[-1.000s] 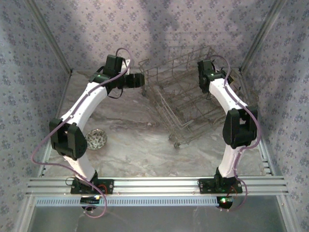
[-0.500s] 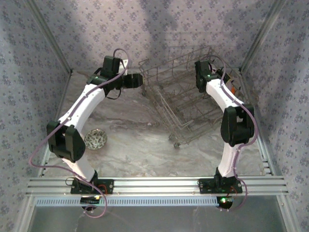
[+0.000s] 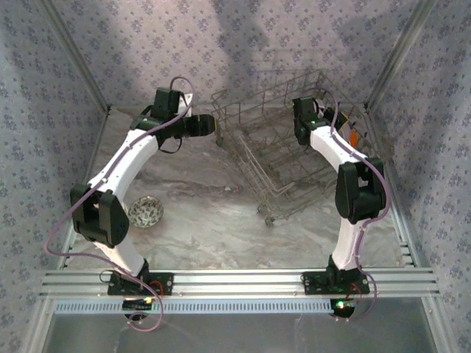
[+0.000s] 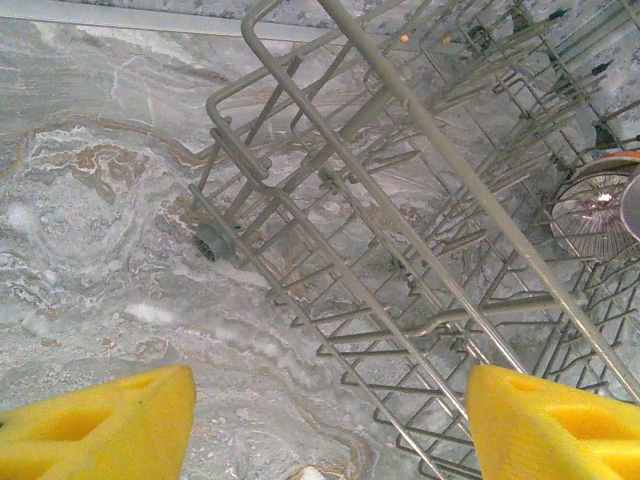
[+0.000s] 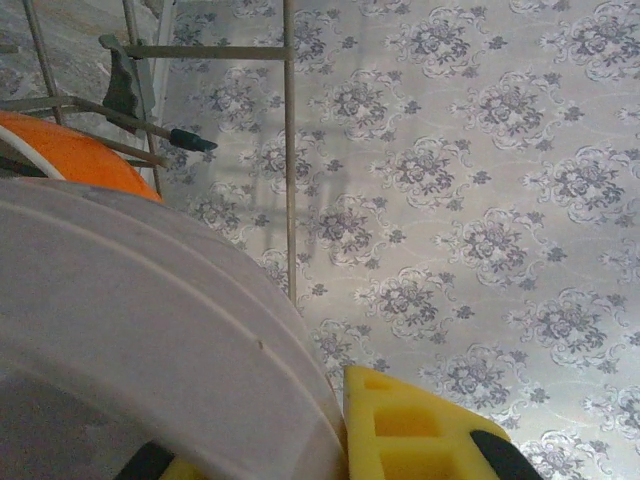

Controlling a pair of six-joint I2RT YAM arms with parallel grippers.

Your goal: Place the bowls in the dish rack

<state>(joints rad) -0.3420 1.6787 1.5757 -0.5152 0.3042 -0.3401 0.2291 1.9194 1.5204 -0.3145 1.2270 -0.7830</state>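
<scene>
The dish rack (image 3: pixel 280 147) is seen on the far right part of the marbled surface (image 3: pixel 213 213), set askew to the surface's edges. A patterned bowl (image 3: pixel 146 212) is found upright on the surface at the near left, just beside the left arm's elbow and well apart from the rack. The left fingers (image 4: pixel 110 425) are held wide apart with nothing between them. They are poised above the bare surface just beside the rack's left side, whose wires and a small wheel (image 4: pixel 215 240) are seen from the left wrist. Through those wires, at the right edge of that view, an orange-rimmed bowl (image 4: pixel 590 205) with a patterned inside is seen standing on edge in the rack. The right fingers (image 5: pixel 410 430) are clamped on the rim of a pale bowl (image 5: pixel 150 340), which is held over the rack's far right part. Just behind that pale bowl an orange bowl (image 5: pixel 75 150) is seen among the rack's wires, with the flowered wall (image 5: pixel 480 180) beyond. Whether the orange bowl and the orange-rimmed one are the same cannot be told. Whether the pale bowl touches the rack's tines cannot be told either.
</scene>
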